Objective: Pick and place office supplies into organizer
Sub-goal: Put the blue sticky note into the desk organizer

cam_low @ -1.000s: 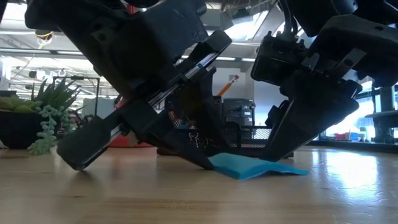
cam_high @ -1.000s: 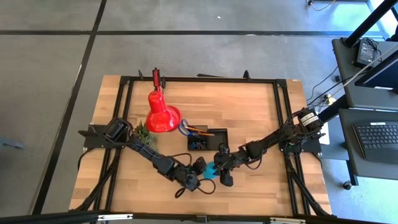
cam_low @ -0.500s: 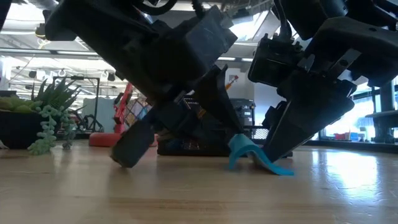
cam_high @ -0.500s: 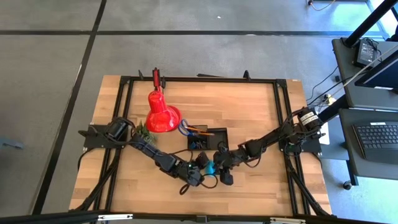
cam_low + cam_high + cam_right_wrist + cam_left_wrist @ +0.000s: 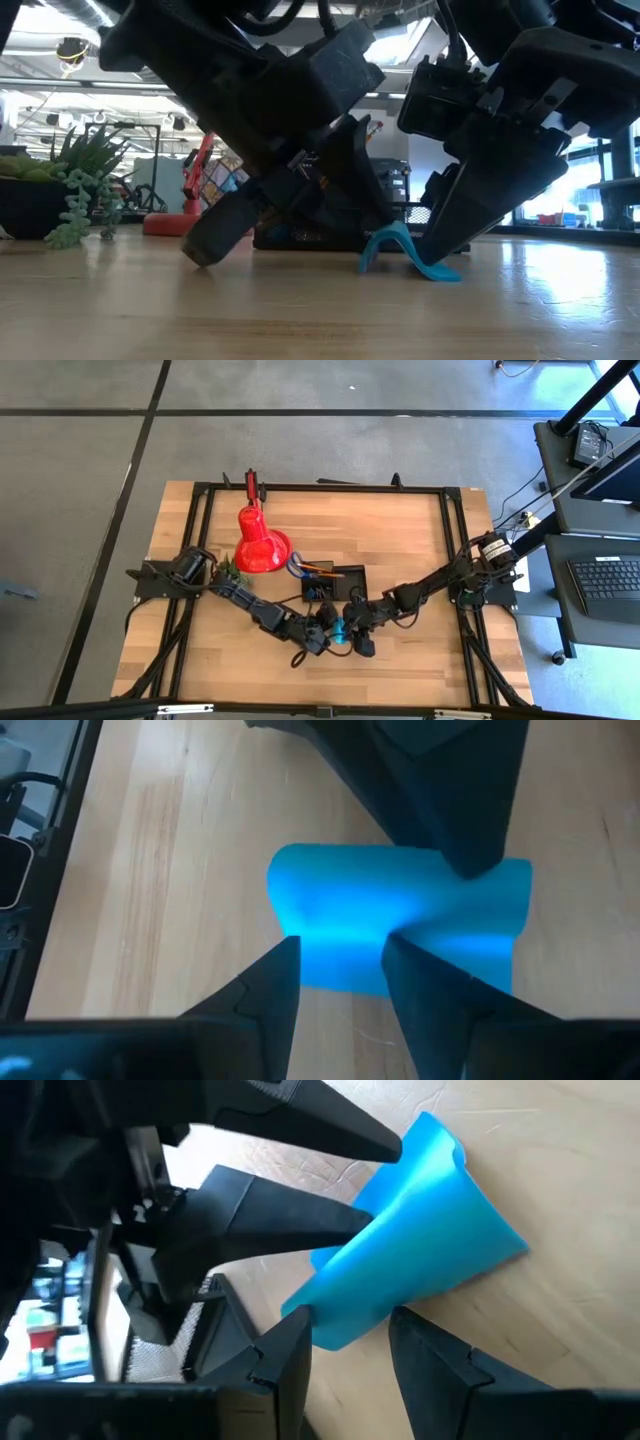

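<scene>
The light-blue note pad (image 5: 338,628) stands bent into an arch (image 5: 392,243) on the table near the front middle, between my two grippers. My left gripper (image 5: 348,1342) is at the pad's left end, fingers apart. My right gripper (image 5: 338,970) is at its right end, also with a gap between its fingers. Behind them, the black organizer (image 5: 345,573) holds blue-handled scissors (image 5: 297,566) and orange pencils (image 5: 322,570). My left gripper meets the pad's left end (image 5: 322,1328) with its two fingertips, slanting down from the table's left; that edge spans the gap between them. That end sits low by the table (image 5: 366,262). My right gripper comes slanting down from the table's right. One fingertip (image 5: 405,955) bears on the pad near its right edge, where the sheet is creased (image 5: 400,928). That end lies on the table (image 5: 440,272), and the pad rises in an arch from it.
A red desk lamp (image 5: 262,545) and a small green plant (image 5: 230,570) stand left of the organizer. Bare wood stretches along the front edge and at the far right of the table (image 5: 400,530).
My left gripper has moved toward the table's right, toward my right gripper, pushing the pad's left end along. The pad, almost flat a second ago, has buckled into a tall arch. Its right end has stayed on the table by my right gripper.
</scene>
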Controlling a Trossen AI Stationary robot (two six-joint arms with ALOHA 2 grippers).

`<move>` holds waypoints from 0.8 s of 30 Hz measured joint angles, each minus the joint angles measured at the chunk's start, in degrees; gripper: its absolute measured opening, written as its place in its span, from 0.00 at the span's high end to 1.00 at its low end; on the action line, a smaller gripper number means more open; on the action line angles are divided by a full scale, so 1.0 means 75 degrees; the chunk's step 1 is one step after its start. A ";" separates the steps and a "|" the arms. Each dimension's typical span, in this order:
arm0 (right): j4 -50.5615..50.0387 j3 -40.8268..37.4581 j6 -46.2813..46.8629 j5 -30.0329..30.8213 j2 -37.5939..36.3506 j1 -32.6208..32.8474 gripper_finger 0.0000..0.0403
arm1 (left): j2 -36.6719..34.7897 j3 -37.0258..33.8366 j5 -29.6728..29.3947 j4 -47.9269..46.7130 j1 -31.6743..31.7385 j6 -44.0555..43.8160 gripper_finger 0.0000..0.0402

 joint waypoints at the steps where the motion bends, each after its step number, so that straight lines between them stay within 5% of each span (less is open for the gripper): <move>1: 0.0001 0.0000 0.0001 -0.0020 0.0000 -0.0022 0.62 | -0.0003 0.0000 0.0131 -0.0048 0.0011 -0.0098 0.68; 24: 0.0138 0.0009 0.0796 -0.0357 0.0006 -0.0262 0.62 | -0.0004 0.0000 0.0572 -0.0403 -0.0240 -0.3195 0.68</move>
